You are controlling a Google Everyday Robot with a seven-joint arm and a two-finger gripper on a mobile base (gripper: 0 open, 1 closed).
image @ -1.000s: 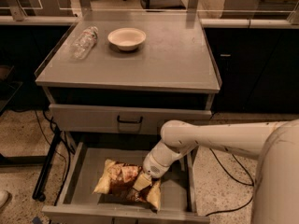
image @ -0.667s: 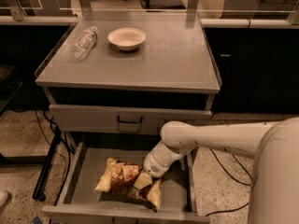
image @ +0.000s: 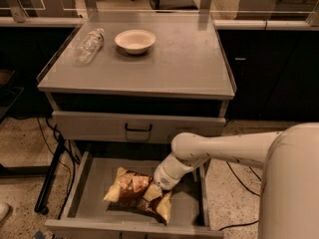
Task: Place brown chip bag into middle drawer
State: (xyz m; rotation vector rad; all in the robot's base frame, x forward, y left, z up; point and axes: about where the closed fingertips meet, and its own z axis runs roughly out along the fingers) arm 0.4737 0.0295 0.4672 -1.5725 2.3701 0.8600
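Note:
The brown chip bag (image: 133,193) lies flat on the floor of the open middle drawer (image: 94,180), pale yellow ends left and right, dark brown middle. My gripper (image: 155,189) reaches down into the drawer from the right on the white arm (image: 224,151) and sits at the bag's right end, touching or just over it. The wrist hides the fingertips.
A white bowl (image: 135,40) and a clear plastic water bottle (image: 90,44) rest on the cabinet top (image: 189,63). A shut drawer front with a black bar handle (image: 138,129) is above the open drawer. Black cables (image: 50,133) hang at the left. Dark cabinets stand at the right.

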